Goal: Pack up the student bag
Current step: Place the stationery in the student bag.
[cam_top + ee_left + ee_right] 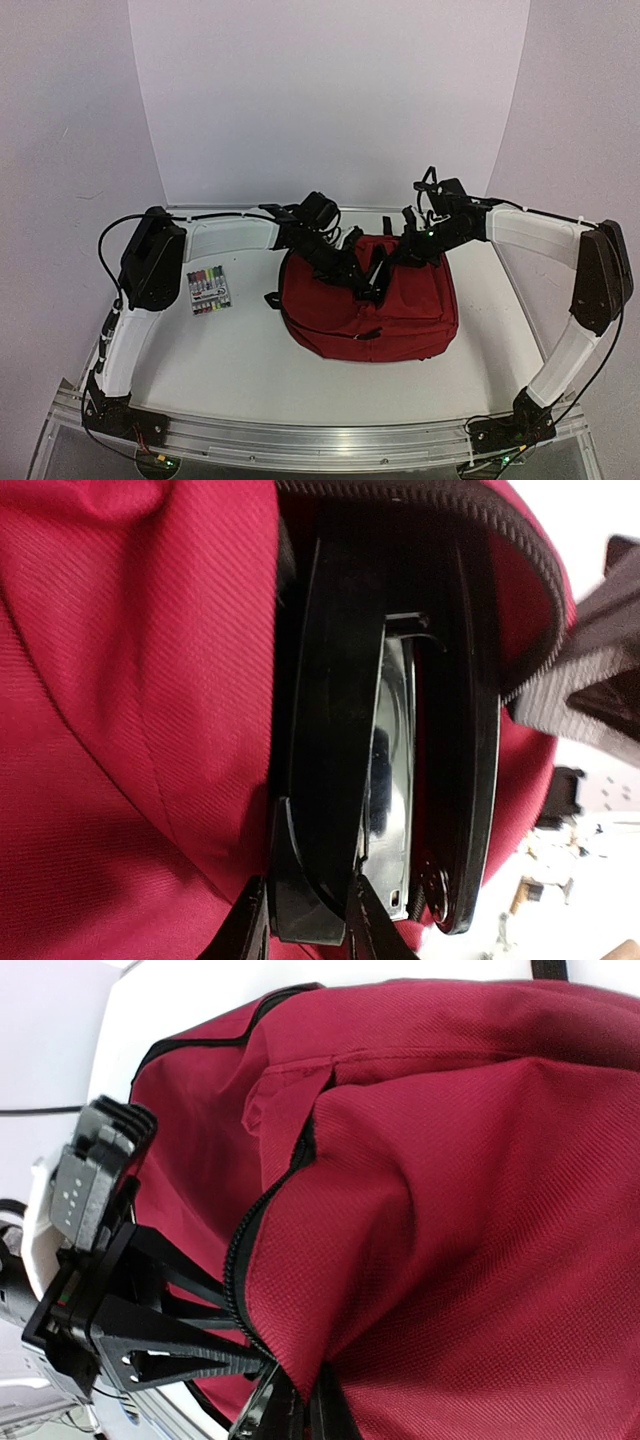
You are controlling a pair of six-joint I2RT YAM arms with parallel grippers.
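The student bag [400, 310] is matt, dark red woven cloth with a fine diagonal rib (its zip teeth look like black plastic). The black object [330, 730] is glossy plastic around a shiny metal strip. The tabletop [240, 360] is smooth, matt white; its near rail [320, 435] is brushed metal.

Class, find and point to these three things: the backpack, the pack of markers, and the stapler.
backpack [410, 305]: overhead view, on its red front panel.
pack of markers [209, 291]: overhead view, middle of the pack.
stapler [335, 730]: left wrist view, on its black top arm.
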